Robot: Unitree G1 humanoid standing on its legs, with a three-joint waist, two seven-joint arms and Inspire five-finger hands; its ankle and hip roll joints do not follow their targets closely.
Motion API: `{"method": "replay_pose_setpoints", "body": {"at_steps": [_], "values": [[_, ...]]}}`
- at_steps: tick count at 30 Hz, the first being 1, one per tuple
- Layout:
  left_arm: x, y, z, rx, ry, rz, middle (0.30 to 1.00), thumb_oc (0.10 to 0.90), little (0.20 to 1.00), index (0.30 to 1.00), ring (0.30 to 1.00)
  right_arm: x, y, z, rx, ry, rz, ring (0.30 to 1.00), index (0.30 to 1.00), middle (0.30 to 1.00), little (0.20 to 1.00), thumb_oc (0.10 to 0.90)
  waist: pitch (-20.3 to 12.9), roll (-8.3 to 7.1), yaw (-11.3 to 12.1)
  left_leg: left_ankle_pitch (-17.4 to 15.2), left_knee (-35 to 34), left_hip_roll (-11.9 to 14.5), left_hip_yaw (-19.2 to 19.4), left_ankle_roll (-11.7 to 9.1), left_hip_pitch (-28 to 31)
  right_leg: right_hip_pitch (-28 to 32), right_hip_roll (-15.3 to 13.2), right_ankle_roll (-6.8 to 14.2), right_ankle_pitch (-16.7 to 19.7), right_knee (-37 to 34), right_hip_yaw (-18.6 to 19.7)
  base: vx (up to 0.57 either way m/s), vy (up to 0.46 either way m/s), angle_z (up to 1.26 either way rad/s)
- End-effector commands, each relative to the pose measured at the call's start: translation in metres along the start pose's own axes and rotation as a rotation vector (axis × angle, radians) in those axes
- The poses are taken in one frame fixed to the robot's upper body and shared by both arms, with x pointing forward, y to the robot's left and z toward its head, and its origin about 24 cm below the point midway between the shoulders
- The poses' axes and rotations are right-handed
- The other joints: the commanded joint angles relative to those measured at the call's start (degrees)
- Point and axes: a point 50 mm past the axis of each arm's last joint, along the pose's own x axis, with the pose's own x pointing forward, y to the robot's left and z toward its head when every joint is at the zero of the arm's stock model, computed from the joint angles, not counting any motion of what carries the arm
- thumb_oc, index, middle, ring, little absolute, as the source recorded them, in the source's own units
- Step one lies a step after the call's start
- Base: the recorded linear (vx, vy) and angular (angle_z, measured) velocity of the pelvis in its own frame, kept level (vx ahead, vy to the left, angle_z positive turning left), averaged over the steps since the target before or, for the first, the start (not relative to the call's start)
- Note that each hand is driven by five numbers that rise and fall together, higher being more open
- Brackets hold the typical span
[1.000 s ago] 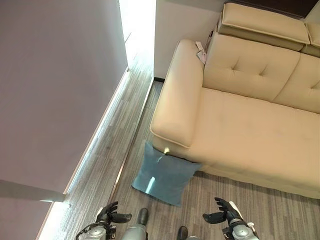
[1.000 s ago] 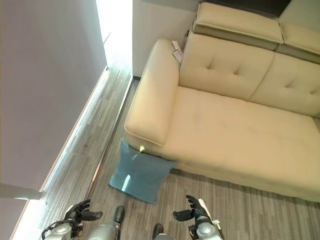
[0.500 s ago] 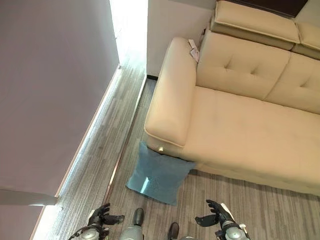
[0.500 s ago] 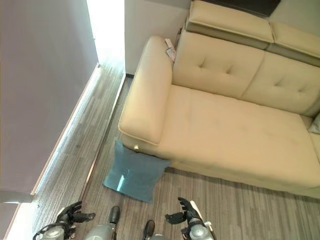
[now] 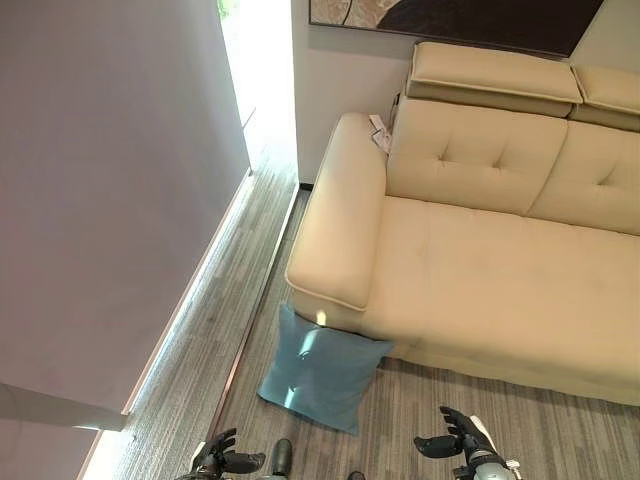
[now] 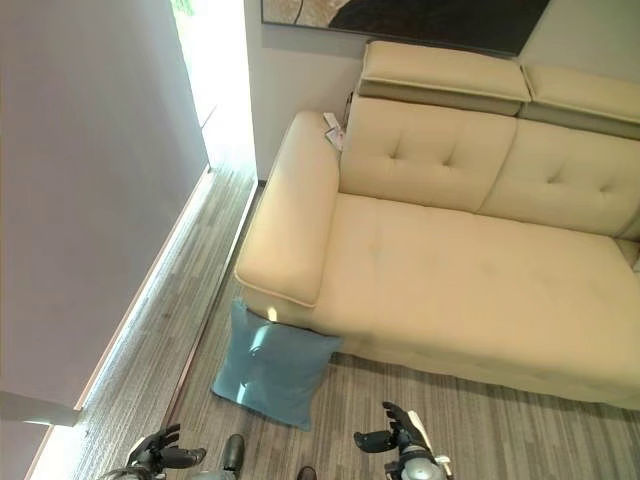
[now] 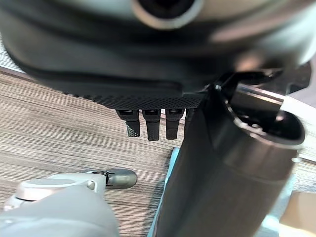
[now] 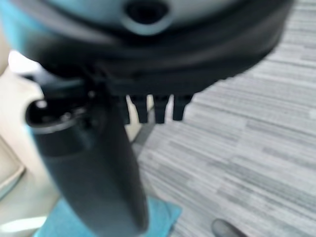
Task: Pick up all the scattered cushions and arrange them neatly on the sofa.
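**Blue cushion on the floor, both hands empty**

Nothing among the furnishings has changed place over the last second; the head camera has tipped up, so a dark framed picture (image 5: 470, 20) on the wall above the sofa now comes into sight, and both hands sit lower at the bottom edge than they did.

One blue cushion (image 5: 320, 370) stands tilted on the grey wood-look floor (image 5: 560, 420), its upper edge leaning against the front corner of the cream sofa (image 5: 500, 270), just below the end of the sofa's armrest (image 5: 340, 225). A bright patch of light falls across the cushion's face and the armrest's front edge. The sofa seat is broad and smooth, with tufted back cushions and two headrests (image 5: 490, 70) above them. A small white tag (image 5: 380, 133) lies in the gap between the armrest and the back.

The left hand (image 5: 222, 460) hangs well above the floor at the lower left, fingers loosely spread and thumb out, holding nothing. The right hand (image 5: 460, 440) is at the lower right, likewise relaxed with fingers apart and nothing in it. Both hands are well apart from the cushion, which lies between them and further forward. A pale wall (image 5: 100, 200) runs along the left side, with a strip of strong daylight (image 5: 260, 90) falling on the floor beside it.
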Motion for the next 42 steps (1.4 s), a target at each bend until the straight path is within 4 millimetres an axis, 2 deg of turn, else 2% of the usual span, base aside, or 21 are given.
{"method": "replay_pose_setpoints", "body": {"at_steps": [1, 3, 5, 6, 8, 12, 13, 16, 20, 23, 24, 26, 27, 28, 31, 32, 34, 36, 39, 40, 42], "values": [[0.004, 0.017, 0.023, -0.014, -0.084, 0.051, 0.9, 0.8, 0.9, 0.9, 0.9, 0.004, -0.003, 0.024, 0.045, -0.095, -0.04, 0.9, 0.9, 0.9, 0.9, 0.8, -2.6, -2.57, -0.3, -10.8, 0.2, -4.3, 2.3, 2.4, 5.3, -5.6, -4.1, 6.1, 1.7, 1.1, 6.7, 0.04, -0.03, 0.04], [0.004, 0.017, 0.026, -0.019, -0.094, 0.052, 0.9, 0.8, 0.9, 0.9, 0.9, 0.004, -0.003, 0.027, 0.053, -0.107, -0.043, 0.9, 0.9, 0.9, 0.9, 0.8, -2.2, -2.65, -0.6, -11.3, 1.4, -4.2, 2.0, 2.3, 4.8, -6.0, -3.9, 5.8, 1.0, 1.8, 7.1, -0.01, -0.033, 0.06], [0.007, 0.014, 0.045, -0.005, -0.149, 0.038, 0.9, 0.8, 0.9, 0.9, 0.9, 0.004, -0.009, 0.034, 0.07, -0.139, -0.058, 0.9, 0.9, 0.9, 0.9, 0.8, -0.1, -3.73, -1.4, -13.3, 12.0, -5.0, 2.3, 0.6, -1.6, -7.6, -4.7, 4.7, 0.3, 3.6, 7.6, -0.09, -0.03, 0.23], [0.007, 0.014, 0.045, -0.005, -0.149, 0.038, 0.9, 0.8, 0.9, 0.9, 0.9, 0.004, -0.009, 0.034, 0.07, -0.139, -0.058, 0.9, 0.9, 0.9, 0.9, 0.8, -0.2, -3.69, -1.5, -13.5, 12.4, -5.0, 2.3, 0.6, -1.9, -7.8, -4.7, 4.7, 0.3, 3.7, 7.5, -0.08, -0.003, 0.49], [0.008, 0.009, 0.059, -0.023, -0.188, 0.031, 0.9, 0.8, 0.9, 0.9, 0.9, 0.006, -0.013, 0.039, 0.07, -0.148, -0.072, 0.9, 0.9, 0.9, 0.9, 0.8, 1.5, -4.21, -1.1, -14.4, 19.8, -4.5, 2.4, -0.6, -6.8, -7.8, -5.1, 4.1, 0.0, 4.0, 7.8, -0.06, 0.03, 0.68], [0.008, 0.007, 0.064, -0.039, -0.21, 0.023, 0.9, 0.8, 0.9, 0.9, 0.9, 0.007, -0.016, 0.039, 0.067, -0.139, -0.082, 0.9, 0.9, 0.9, 0.9, 0.8, 1.7, -4.43, -0.1, -12.5, 16.6, -2.9, 0.7, -0.4, -9.6, -7.4, -5.3, 4.8, -0.2, 4.0, 8.4, 0.1, 0.119, -0.05], [0.008, 0.006, 0.066, -0.045, -0.221, 0.024, 0.9, 0.8, 0.9, 0.9, 0.9, 0.008, -0.019, 0.038, 0.063, -0.132, -0.095, 0.9, 0.9, 0.9, 0.9, 0.8, 1.8, -4.04, 0.6, -10.0, 13.6, -2.6, -1.9, -0.6, -11.5, -7.1, -5.1, 5.1, -1.1, 4.5, 9.3, 0.09, 0.104, -0.07], [0.008, 0.004, 0.064, -0.04, -0.21, 0.014, 0.9, 0.8, 0.9, 0.9, 0.9, 0.008, -0.021, 0.036, 0.053, -0.12, -0.099, 0.9, 0.9, 0.9, 0.9, 0.8, 1.4, -3.15, 0.5, -8.6, 9.6, -1.6, -3.5, -0.6, -10.4, -7.0, -5.3, 5.4, -2.1, 5.3, 10.4, 0.12, 0.223, -0.1], [0.009, 0.005, 0.061, 0.013, -0.197, 0.009, 0.9, 0.8, 0.9, 0.9, 0.9, 0.008, -0.015, 0.033, 0.033, -0.106, -0.079, 0.9, 0.9, 0.9, 0.9, 0.8, 0.5, -3.58, 0.0, -9.2, 11.0, -2.8, -2.0, 0.5, -9.7, -7.9, -8.0, 6.8, -1.9, 7.4, 12.4, 0.14, 0.308, -0.43], [0.008, 0.019, 0.076, 0.004, -0.248, 0.046, 0.9, 0.8, 0.9, 0.9, 0.9, 0.01, -0.007, 0.041, 0.01, -0.122, -0.054, 0.9, 0.9, 0.9, 0.9, 0.8, 1.6, -4.49, 0.6, -11.3, 13.0, -3.3, 1.5, 2.0, -9.0, -11.3, -10.2, 8.7, 0.0, 10.6, 13.6, 0.0, 0.233, -0.38], [0.008, 0.023, 0.078, 0.001, -0.251, 0.058, 0.9, 0.8, 0.9, 0.9, 0.9, 0.01, -0.004, 0.044, 0.001, -0.127, -0.043, 0.9, 0.9, 0.9, 0.9, 0.8, 2.0, -4.71, 1.0, -11.6, 13.3, -3.2, 2.4, 2.3, -8.8, -12.0, -10.6, 9.0, 0.6, 11.2, 13.3, -0.05, 0.264, -0.87], [0.007, 0.032, 0.083, -0.007, -0.265, 0.084, 0.9, 0.8, 0.9, 0.9, 0.9, 0.011, 0.003, 0.054, -0.023, -0.156, -0.024, 0.9, 0.9, 0.9, 0.9, 0.8, 3.4, -4.93, 2.6, -12.3, 13.4, -2.2, 4.8, 2.8, -7.9, -13.9, -12.3, 9.0, 1.9, 13.9, 7.7, -0.03, 0.146, -1.12], [0.007, 0.032, 0.083, -0.007, -0.265, 0.084, 0.9, 0.8, 0.9, 0.9, 0.9, 0.011, 0.003, 0.054, -0.023, -0.156, -0.024, 0.9, 0.9, 0.9, 0.9, 0.8, 3.4, -4.94, 2.6, -12.2, 13.3, -2.2, 4.8, 2.8, -7.8, -13.9, -12.3, 9.0, 1.8, 13.9, 7.7, 0.04, 0.143, -0.9], [0.007, 0.033, 0.081, -0.01, -0.261, 0.085, 0.9, 0.8, 0.9, 0.9, 0.9, 0.012, 0.006, 0.057, -0.045, -0.164, -0.01, 0.9, 0.9, 0.9, 0.9, 0.8, 4.3, -5.15, 2.7, -12.0, 11.9, -2.7, 5.3, 3.3, -6.5, -14.8, -10.3, 7.9, 1.5, 15.4, 5.6, 0.03, 0.096, -0.61], [0.007, 0.034, 0.08, -0.015, -0.258, 0.089, 0.9, 0.8, 0.9, 0.9, 0.9, 0.012, 0.006, 0.06, -0.059, -0.173, -0.011, 0.9, 0.9, 0.9, 0.9, 0.8, 4.6, -5.5, 2.7, -11.7, 10.6, -3.6, 6.1, 3.7, -5.9, -16.3, -7.9, 7.6, 1.5, 14.5, 4.0, 0.03, 0.117, -0.1], [0.007, 0.033, 0.076, -0.019, -0.245, 0.089, 0.9, 0.8, 0.9, 0.9, 0.9, 0.013, 0.008, 0.063, -0.067, -0.184, -0.003, 0.9, 0.9, 0.9, 0.9, 0.8, 4.8, -5.95, 3.1, -11.7, 9.2, -4.3, 7.2, 3.8, -5.1, -17.6, -5.9, 6.6, 1.6, 12.6, 0.5, 0.05, 0.082, -0.15], [0.007, 0.029, 0.073, -0.015, -0.235, 0.075, 0.9, 0.8, 0.9, 0.9, 0.9, 0.012, 0.006, 0.062, -0.07, -0.189, -0.003, 0.9, 0.9, 0.9, 0.9, 0.8, 4.8, -6.04, 2.9, -12.2, 9.7, -4.8, 7.1, 3.9, -4.7, -16.8, -4.9, 5.7, 0.9, 10.2, 1.0, 0.1, 0.02, -0.31], [0.008, 0.022, 0.074, -0.008, -0.239, 0.054, 0.9, 0.8, 0.9, 0.9, 0.9, 0.011, 0.001, 0.06, -0.067, -0.193, -0.019, 0.9, 0.9, 0.9, 0.9, 0.8, 4.8, -5.75, 1.6, -12.4, 10.4, -5.9, 6.0, 4.0, -5.4, -17.5, -3.1, 5.2, 0.8, 10.0, 5.5, 0.08, 0.001, -0.1], [0.008, 0.016, 0.073, -0.004, -0.243, 0.033, 0.9, 0.8, 0.9, 0.9, 0.9, 0.01, -0.004, 0.055, -0.055, -0.182, -0.036, 0.9, 0.9, 0.9, 0.9, 0.8, 4.5, -5.45, 1.2, -13.5, 12.0, -6.4, 5.8, 3.5, -5.8, -16.5, -3.4, 5.1, 1.3, 8.6, 5.6, 0.06, -0.031, 0.38], [0.008, 0.008, 0.074, 0.013, -0.247, 0.008, 0.9, 0.8, 0.9, 0.9, 0.9, 0.009, -0.008, 0.052, -0.031, -0.186, -0.049, 0.9, 0.9, 0.9, 0.9, 0.8, 4.9, -5.17, 0.5, -14.5, 17.2, -6.6, 5.6, 2.3, -7.3, -15.4, -3.6, 4.2, 0.9, 8.0, 5.6, 0.09, -0.046, 0.2], [0.008, 0.005, 0.077, 0.005, -0.259, -0.002, 0.9, 0.8, 0.9, 0.9, 0.9, 0.009, -0.011, 0.054, -0.025, -0.188, -0.057, 0.9, 0.9, 0.9, 0.9, 0.8, 5.4, -5.14, 0.4, -15.0, 20.6, -6.5, 5.5, 1.5, -8.9, -14.7, -3.9, 4.0, 0.8, 7.4, 5.4, 0.05, -0.012, 0.63]]}}
